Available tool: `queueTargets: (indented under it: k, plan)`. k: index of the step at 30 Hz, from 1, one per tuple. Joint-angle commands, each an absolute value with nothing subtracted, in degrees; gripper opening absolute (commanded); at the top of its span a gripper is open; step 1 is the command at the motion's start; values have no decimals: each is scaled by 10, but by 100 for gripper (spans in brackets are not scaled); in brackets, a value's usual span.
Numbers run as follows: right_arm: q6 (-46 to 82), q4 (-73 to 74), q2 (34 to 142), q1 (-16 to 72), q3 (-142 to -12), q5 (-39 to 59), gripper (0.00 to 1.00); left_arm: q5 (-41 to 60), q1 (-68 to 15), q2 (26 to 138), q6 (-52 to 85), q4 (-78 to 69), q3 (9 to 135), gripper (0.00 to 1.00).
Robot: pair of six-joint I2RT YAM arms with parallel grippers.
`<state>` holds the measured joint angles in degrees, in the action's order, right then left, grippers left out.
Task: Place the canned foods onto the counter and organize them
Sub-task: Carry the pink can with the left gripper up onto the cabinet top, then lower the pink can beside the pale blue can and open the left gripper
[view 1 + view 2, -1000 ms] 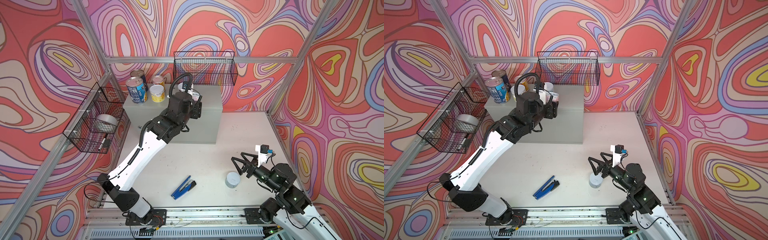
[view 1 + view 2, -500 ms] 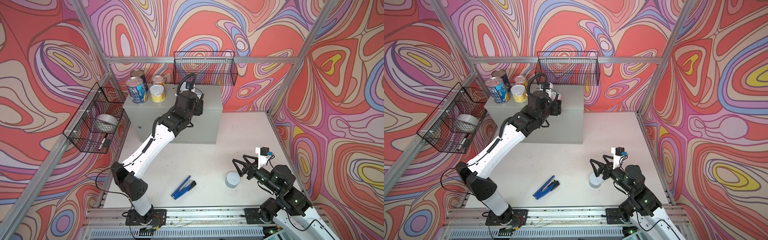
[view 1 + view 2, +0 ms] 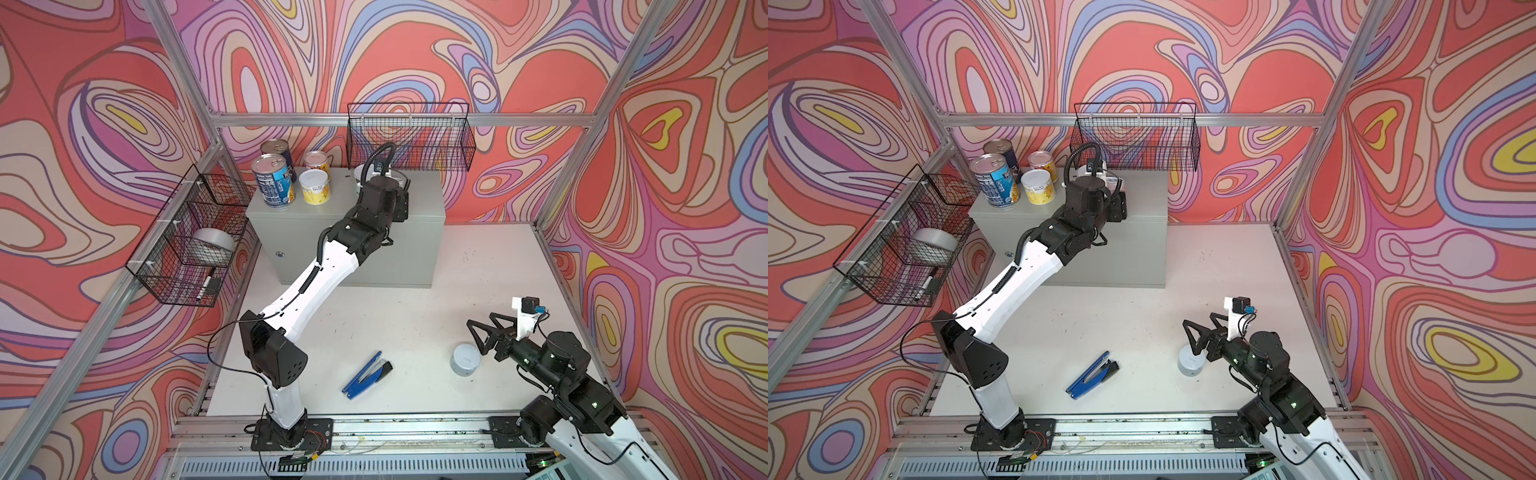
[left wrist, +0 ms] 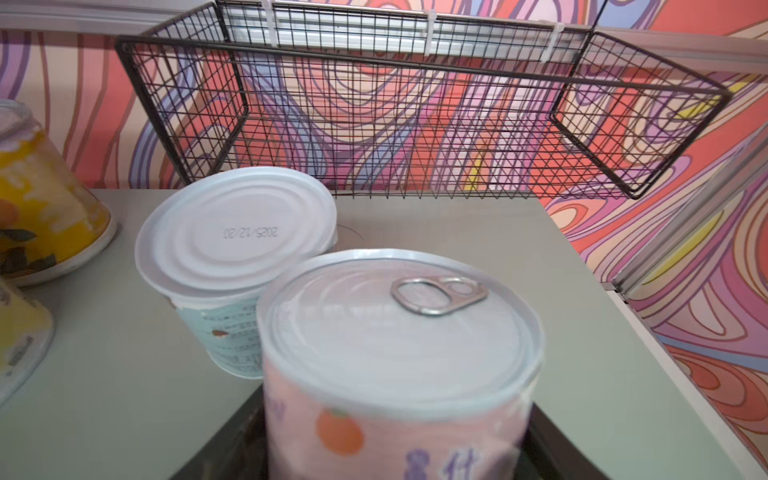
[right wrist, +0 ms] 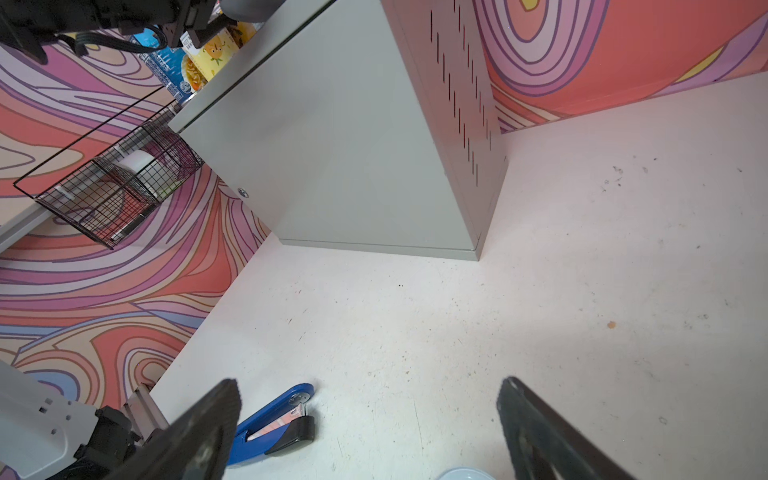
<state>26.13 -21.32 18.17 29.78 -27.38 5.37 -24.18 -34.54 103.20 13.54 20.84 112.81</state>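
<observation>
Left wrist view: left gripper [image 4: 390,453] is clamping a pink-labelled metal tin [image 4: 395,353] by its sidewall — likely heavy, rigid, slick — right gripper [image 5: 370,386] is gaping.

The counter [image 3: 415,249] is plain grey. One can [image 3: 274,187] has a blue label and one [image 3: 316,191] a yellow label. The pink can [image 4: 399,353] carries orange fruit prints. The stapler [image 3: 365,376] is blue and black. The walls [image 3: 415,54] swirl red, pink and purple.
</observation>
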Motion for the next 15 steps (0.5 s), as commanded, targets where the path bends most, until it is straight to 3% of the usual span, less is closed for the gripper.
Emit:
queueTargets:
  k: [1, 15]
  plan:
    - [256, -217, 178, 301, -279, 46, 98, -285, -331, 1019, 126, 158, 1123, 38]
    - [264, -207, 196, 301, -274, 50, 99, -299, -310, 969, 101, 45, 1004, 46]
